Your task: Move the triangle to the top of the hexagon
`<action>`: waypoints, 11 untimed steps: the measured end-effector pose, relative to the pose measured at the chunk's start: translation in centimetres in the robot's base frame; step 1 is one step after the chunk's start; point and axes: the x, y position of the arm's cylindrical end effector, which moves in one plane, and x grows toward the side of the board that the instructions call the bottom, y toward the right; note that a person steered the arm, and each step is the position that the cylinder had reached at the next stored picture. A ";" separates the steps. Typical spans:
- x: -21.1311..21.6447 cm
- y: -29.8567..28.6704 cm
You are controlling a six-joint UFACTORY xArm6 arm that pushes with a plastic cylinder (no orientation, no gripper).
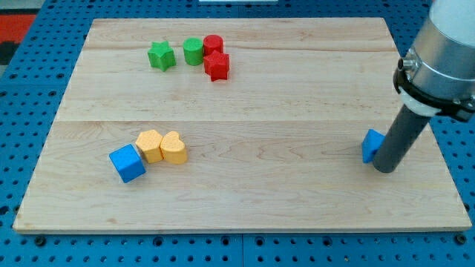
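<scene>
Touching my tip [385, 170] on its left, blue triangle [371, 145], no gripper fitted.

Bright even light, soft shadows, sharp focus.

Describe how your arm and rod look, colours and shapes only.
My arm is a pale grey cylinder with a black ring clamp around its lower edge. Below it hangs a straight dark grey round rod, ending in my tip. No cables or markings show.
</scene>
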 end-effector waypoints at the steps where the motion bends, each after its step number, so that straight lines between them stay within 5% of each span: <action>1: -1.7 2.4; 4: -5.5 3.3; 5: -5.7 0.2; 6: -5.4 -10.9; 9: -7.9 -8.2; 10: -9.2 -10.2; 11: -7.5 -18.6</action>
